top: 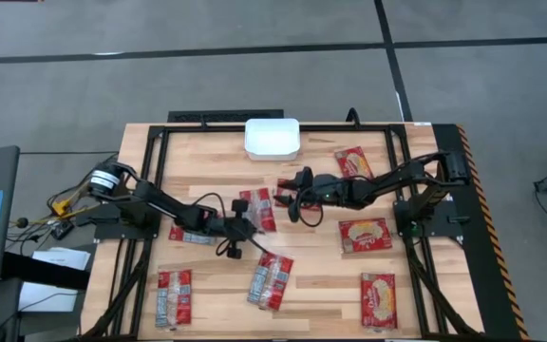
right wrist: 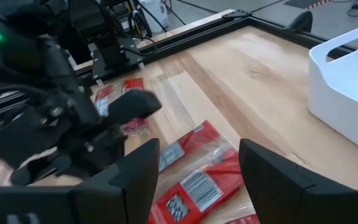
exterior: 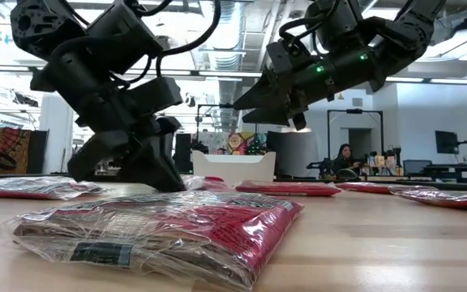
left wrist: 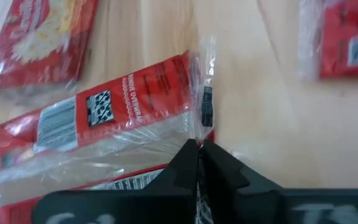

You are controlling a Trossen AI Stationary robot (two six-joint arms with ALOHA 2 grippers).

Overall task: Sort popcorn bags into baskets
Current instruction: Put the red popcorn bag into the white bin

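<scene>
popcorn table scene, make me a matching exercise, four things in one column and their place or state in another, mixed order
Things:
1. left end effector
2. right end effector
3. white basket
4. bag at the centre

Place or state:
A. far edge of the table
B. open, above the table
C. shut on a bag's clear edge
D. pinched at its edge

Pairs: 1-C, 2-B, 3-A, 4-D

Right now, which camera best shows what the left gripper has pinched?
The left wrist view: the left gripper is shut on the clear edge seal of a popcorn bag. The high view shows that gripper beside the bag, the contact hidden. The low view shows only the gripper's bulk.
</scene>
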